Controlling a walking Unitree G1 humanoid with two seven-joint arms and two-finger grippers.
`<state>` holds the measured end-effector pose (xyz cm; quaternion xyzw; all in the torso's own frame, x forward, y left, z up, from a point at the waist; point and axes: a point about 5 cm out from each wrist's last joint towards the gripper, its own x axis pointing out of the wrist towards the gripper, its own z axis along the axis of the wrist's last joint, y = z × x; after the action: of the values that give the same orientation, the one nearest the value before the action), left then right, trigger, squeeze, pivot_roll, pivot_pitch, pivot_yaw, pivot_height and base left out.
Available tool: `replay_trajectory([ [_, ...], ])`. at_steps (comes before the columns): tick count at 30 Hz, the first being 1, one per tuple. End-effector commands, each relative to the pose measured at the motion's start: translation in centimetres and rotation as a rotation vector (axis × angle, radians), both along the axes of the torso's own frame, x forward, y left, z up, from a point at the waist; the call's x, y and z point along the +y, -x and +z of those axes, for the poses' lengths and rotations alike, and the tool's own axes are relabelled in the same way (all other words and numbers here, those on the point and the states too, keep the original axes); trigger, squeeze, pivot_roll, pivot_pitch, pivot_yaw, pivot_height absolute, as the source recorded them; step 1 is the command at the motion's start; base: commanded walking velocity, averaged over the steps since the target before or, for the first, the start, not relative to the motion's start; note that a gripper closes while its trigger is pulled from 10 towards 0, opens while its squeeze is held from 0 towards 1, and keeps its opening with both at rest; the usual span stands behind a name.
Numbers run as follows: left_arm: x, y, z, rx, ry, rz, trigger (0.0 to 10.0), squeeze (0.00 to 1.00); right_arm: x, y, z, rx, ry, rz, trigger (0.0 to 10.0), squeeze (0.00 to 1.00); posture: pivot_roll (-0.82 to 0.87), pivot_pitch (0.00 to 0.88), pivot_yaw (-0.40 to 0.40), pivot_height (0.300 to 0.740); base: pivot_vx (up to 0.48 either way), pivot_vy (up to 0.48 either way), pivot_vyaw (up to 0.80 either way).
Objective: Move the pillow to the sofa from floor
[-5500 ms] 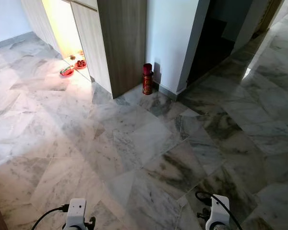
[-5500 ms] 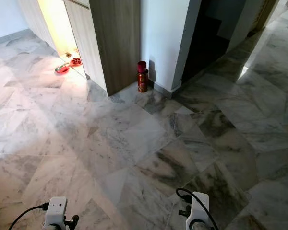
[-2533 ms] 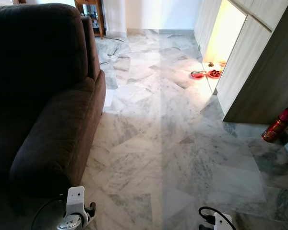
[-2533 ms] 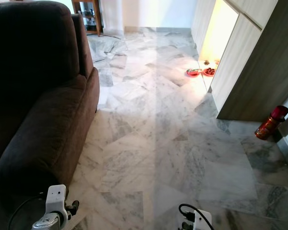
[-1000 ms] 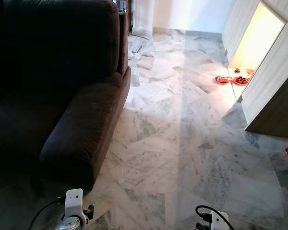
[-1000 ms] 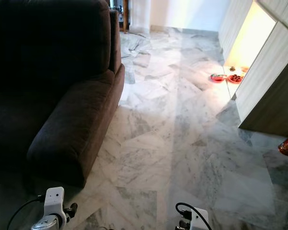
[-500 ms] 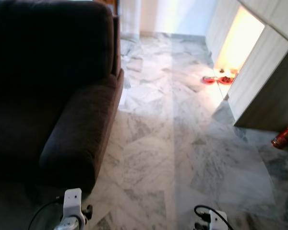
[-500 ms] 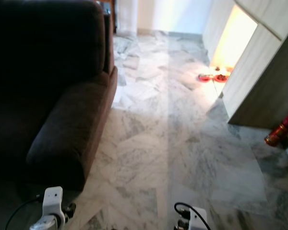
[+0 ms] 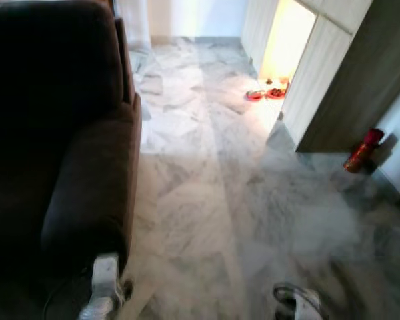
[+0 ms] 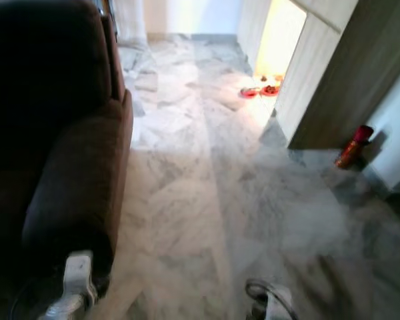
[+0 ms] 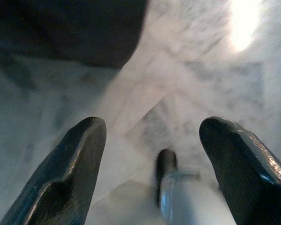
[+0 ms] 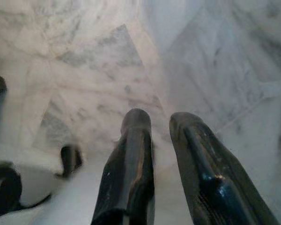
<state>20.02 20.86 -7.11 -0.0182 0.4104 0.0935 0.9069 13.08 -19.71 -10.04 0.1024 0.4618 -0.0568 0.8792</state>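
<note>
A dark brown sofa (image 9: pixel 60 153) is standing on the robot's left, on a grey-veined marble floor (image 9: pixel 207 200). The left gripper (image 11: pixel 152 136) is hanging low beside the sofa's front corner, its fingers spread wide and holding nothing. The right gripper (image 12: pixel 160 123) is hanging over bare floor, its fingers nearly together, gripping nothing. Further off, a red canister (image 9: pixel 362 149) is standing beside a wooden cabinet (image 9: pixel 347 73).
</note>
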Motion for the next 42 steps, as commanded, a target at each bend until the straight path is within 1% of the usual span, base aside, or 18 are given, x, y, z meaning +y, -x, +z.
replay_trajectory([
  [1,0.55,0.03,0.06,0.008,-0.006,0.017,10.0,0.00,0.47,-0.32,0.06,-0.016,-0.017,-0.012,10.0,0.00,0.02,0.035,-0.039,0.740,0.000,0.349,0.00],
  [8,0.62,0.00,0.09,0.008,-0.005,0.020,10.0,0.00,0.44,-0.39,0.10,-0.017,-0.002,0.012,10.0,0.00,0.02,0.037,-0.039,0.740,0.000,0.347,0.00],
  [13,0.60,-0.02,0.09,0.008,-0.004,0.021,10.0,0.00,0.36,-0.44,0.14,-0.019,0.005,0.021,10.0,0.00,0.02,0.039,-0.040,0.740,0.000,0.345,0.68],
  [18,0.59,-0.02,0.09,0.008,-0.005,0.021,10.0,0.00,0.43,-0.39,0.09,-0.013,-0.008,0.022,10.0,0.00,0.03,0.038,-0.040,0.740,0.000,0.349,0.69],
  [33,0.69,0.16,0.01,0.015,-0.008,0.019,10.0,0.00,0.57,-0.33,0.05,-0.007,-0.007,0.043,10.0,0.00,0.02,0.023,-0.030,0.740,0.000,0.345,0.00],
  [36,0.72,0.19,0.00,0.016,-0.009,0.020,10.0,0.00,0.52,-0.34,0.06,-0.006,0.005,0.048,10.0,0.00,0.02,0.024,-0.030,0.740,0.000,0.344,0.74],
  [41,0.73,0.17,0.01,0.016,-0.009,0.020,10.0,0.00,0.59,-0.35,0.06,-0.007,-0.006,0.045,10.0,0.00,0.03,0.036,-0.031,0.740,0.000,0.346,0.80],
  [42,0.74,0.16,0.01,0.016,-0.008,0.021,10.0,0.00,0.64,-0.27,0.00,-0.003,-0.023,0.019,10.0,0.00,0.03,0.039,-0.031,0.740,0.000,0.352,0.00],
])
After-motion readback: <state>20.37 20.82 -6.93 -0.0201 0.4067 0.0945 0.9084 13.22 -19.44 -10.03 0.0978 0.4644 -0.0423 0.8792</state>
